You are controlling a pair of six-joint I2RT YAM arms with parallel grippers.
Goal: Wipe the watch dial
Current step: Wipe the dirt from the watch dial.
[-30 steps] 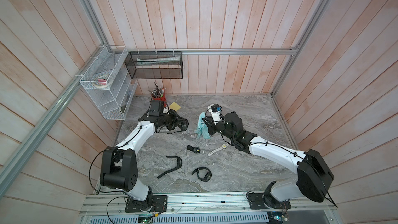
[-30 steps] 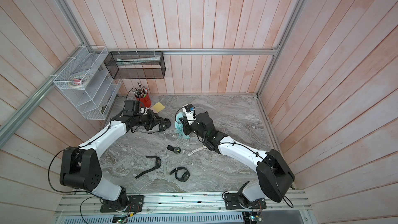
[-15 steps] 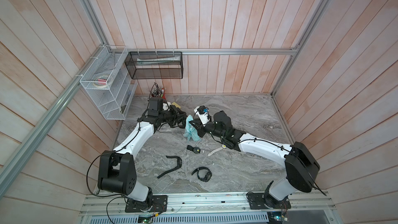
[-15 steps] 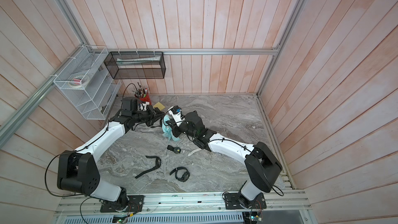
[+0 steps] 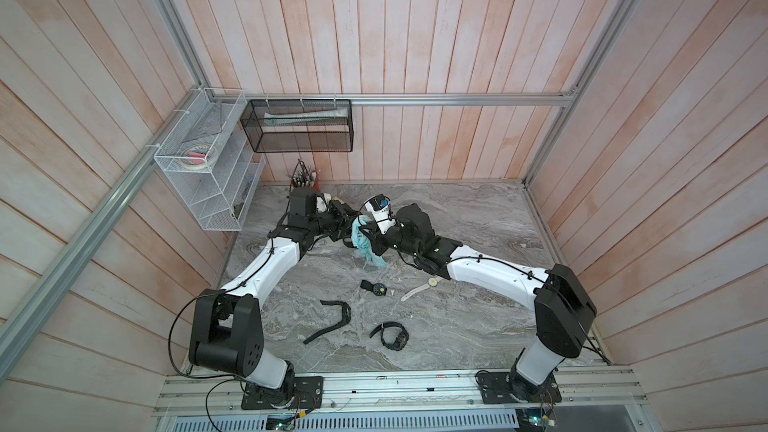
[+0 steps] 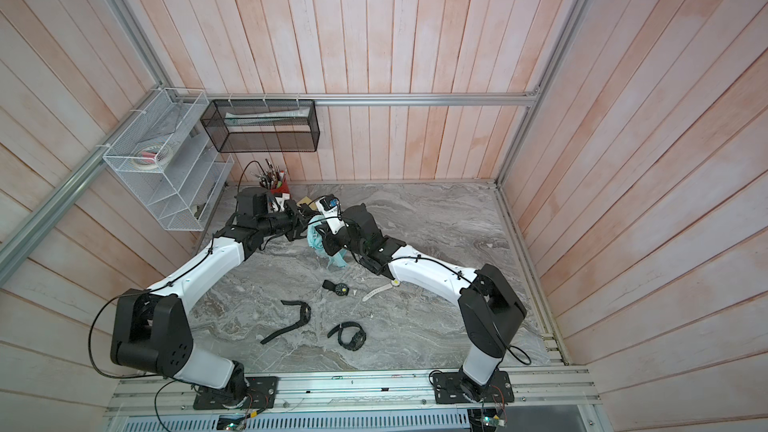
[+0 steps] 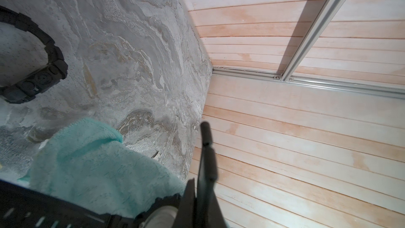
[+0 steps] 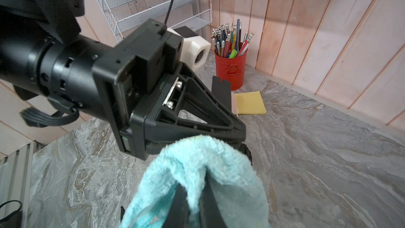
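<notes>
The right gripper (image 8: 195, 202), clamping the cloth (image 8: 197, 161), had moved across to the left gripper (image 8: 238, 134), which clamped the watch (image 7: 207, 150) over the counter's (image 5: 457, 222) back half, a little left of the middle; wiping its dial could probably begin.

The surface (image 5: 478, 218) lies bare from 12 round to 3 o'clock, a wide way in. The right arm (image 5: 490, 277) slants in from 4 o'clock and the left arm (image 5: 270, 261) from 8; they meet at 11 with the cloth (image 5: 364, 243) and held watch (image 8: 246, 150) between their jaws (no passage there). From the middle to 6 o'clock a round black watch (image 5: 377, 289), a white watch (image 5: 419, 289), an unbuckled watch (image 5: 337, 320) and a coiled watch (image 5: 393, 336) leave narrow lanes; a pencil cup (image 8: 231, 71) and wire rack (image 5: 208, 184) crowd 10.
</notes>
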